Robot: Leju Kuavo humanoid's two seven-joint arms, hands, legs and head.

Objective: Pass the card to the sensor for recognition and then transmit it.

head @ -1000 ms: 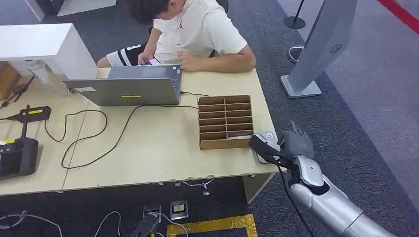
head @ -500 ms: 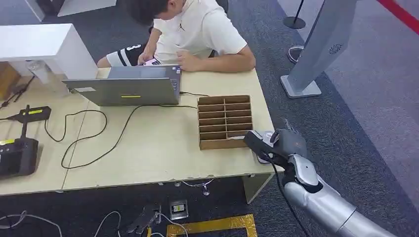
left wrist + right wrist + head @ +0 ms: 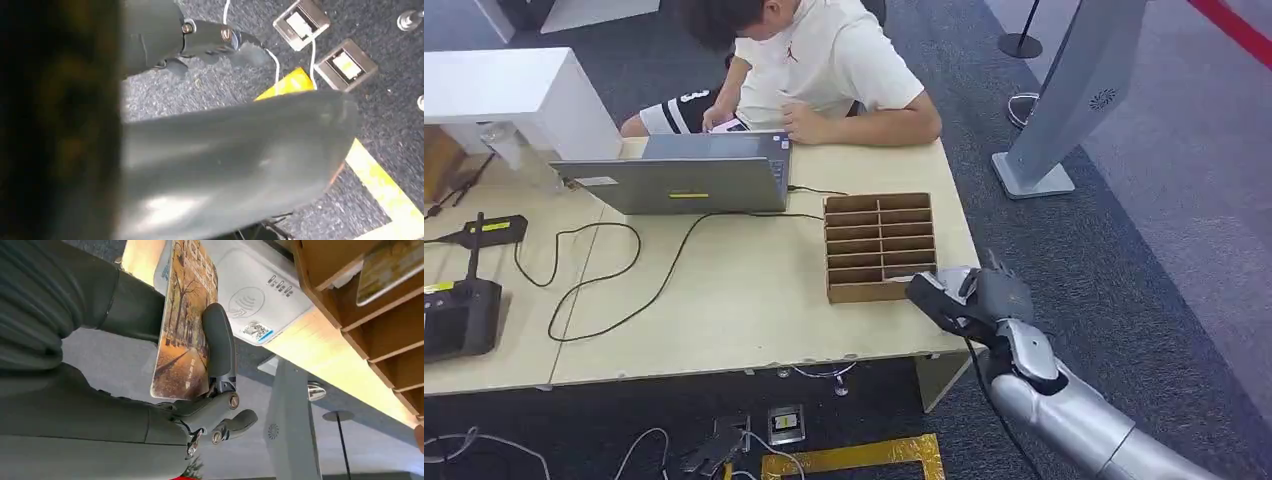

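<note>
- While the right hand (image 3: 984, 300) hung over the near right corner of the wooden table (image 3: 754, 300), its fingers (image 3: 219, 342) pinched a card (image 3: 186, 320) printed with an autumn tree-lined path.
- Seen from the right wrist, 1 dark finger lay across the card's printed face and the thick grey thumb (image 3: 60, 295) pressed from the other side, so the card was grasped on edge.
- Just past the fingertips sat the white card reader (image 3: 260, 295), marked with a contactless wave symbol and a small QR sticker; the card's far end stood over it, though I could not tell whether they touched.
- Beside the fingers, on the side away from the table edge, stood the brown cardboard slot organizer (image 3: 880, 246), with another card (image 3: 387, 267) resting in 1 of its compartments.
- Well beyond the fingers, a person (image 3: 814, 70) in a white T-shirt leaned over a grey laptop (image 3: 679, 180), whose black cable (image 3: 624, 290) trailed across the tabletop.
- Off the table to the right stood a grey kiosk pillar (image 3: 1074, 90) on the carpet.
- As for the left hand (image 3: 210, 165), its wrist view showed a blurred grey cover above dark carpet, floor sockets (image 3: 345, 65) and yellow tape (image 3: 380, 185); whether its fingers were released or clenched could not be told.
</note>
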